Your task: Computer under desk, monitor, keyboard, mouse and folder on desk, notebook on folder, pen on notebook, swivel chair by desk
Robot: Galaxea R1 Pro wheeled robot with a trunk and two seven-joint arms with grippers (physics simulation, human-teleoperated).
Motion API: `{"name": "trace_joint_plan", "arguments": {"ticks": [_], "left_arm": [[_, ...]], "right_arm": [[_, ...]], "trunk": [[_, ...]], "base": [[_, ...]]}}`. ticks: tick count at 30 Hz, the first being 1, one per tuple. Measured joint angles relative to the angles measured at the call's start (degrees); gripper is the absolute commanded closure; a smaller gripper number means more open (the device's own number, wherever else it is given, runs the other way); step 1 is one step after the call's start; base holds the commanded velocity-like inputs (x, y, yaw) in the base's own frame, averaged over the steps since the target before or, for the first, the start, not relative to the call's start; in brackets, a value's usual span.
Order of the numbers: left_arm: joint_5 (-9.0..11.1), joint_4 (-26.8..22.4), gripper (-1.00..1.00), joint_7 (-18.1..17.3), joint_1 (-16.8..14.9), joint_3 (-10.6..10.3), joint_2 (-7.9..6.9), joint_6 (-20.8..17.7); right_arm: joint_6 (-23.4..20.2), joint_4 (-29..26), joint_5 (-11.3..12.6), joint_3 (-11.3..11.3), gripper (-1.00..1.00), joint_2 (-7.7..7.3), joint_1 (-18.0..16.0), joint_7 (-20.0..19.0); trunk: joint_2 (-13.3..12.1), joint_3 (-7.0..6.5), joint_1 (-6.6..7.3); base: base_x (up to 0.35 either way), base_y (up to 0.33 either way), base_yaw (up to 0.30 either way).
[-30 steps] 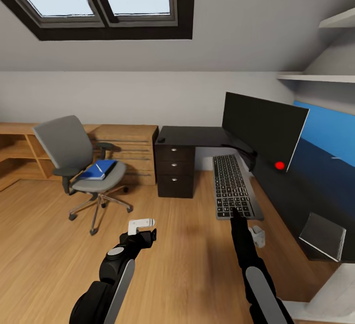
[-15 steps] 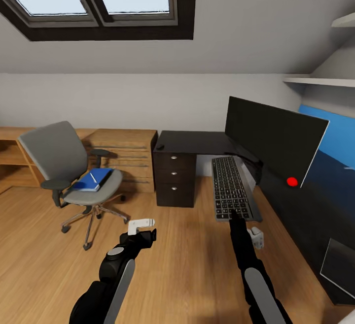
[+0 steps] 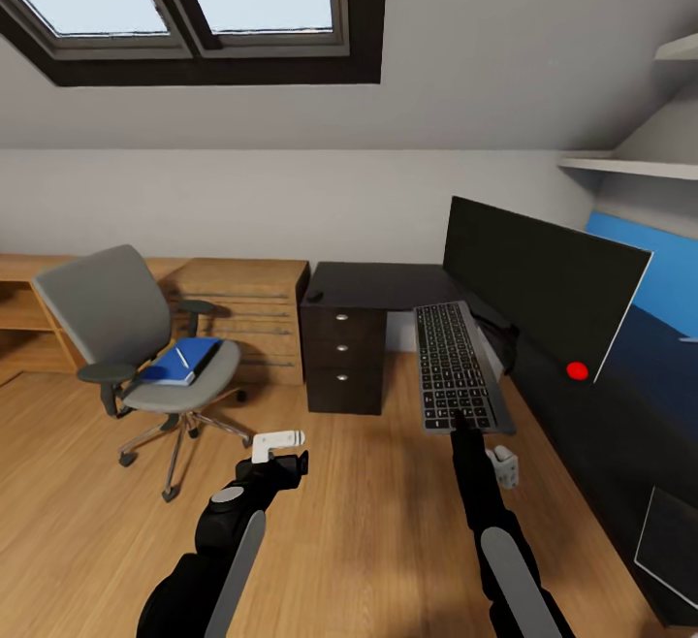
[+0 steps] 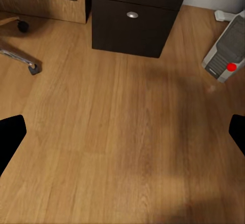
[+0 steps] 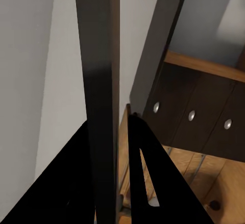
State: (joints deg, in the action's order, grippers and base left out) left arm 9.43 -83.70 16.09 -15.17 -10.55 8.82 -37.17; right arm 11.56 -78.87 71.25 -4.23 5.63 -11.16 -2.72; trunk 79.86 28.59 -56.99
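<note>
**The robot carries the keyboard closer to the desk.**
The right gripper (image 3: 463, 422) pinches the keyboard's (image 3: 453, 365) near end, still in the air by the monitor (image 3: 539, 294). The view has shifted since a second ago, so the desk (image 3: 388, 281) looks nearer. The left gripper (image 4: 122, 137) is spread wide, holding nothing. The folder (image 3: 184, 360) waits on the swivel chair (image 3: 136, 333).

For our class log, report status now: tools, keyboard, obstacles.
Right tool shut on keyboard, held over floor beside desk. Left tool open. Path to desk looks unobstructed.
</note>
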Motion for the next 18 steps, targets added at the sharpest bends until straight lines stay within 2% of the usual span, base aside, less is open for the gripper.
{"name": "trace_joint_plan", "arguments": {"ticks": [18], "left_arm": [[-0.1, 0.0, -1.00, 0.0, 0.0, 0.0, 0.03, 0.0]], "right_arm": [[0.0, -1.2, -0.1, 0.0, 1.00, 0.00, 0.2, -0.2]], "trunk": [[-7.2, -3.23, 3.95]], "base": [[0.000, 0.000, 0.000]]}}
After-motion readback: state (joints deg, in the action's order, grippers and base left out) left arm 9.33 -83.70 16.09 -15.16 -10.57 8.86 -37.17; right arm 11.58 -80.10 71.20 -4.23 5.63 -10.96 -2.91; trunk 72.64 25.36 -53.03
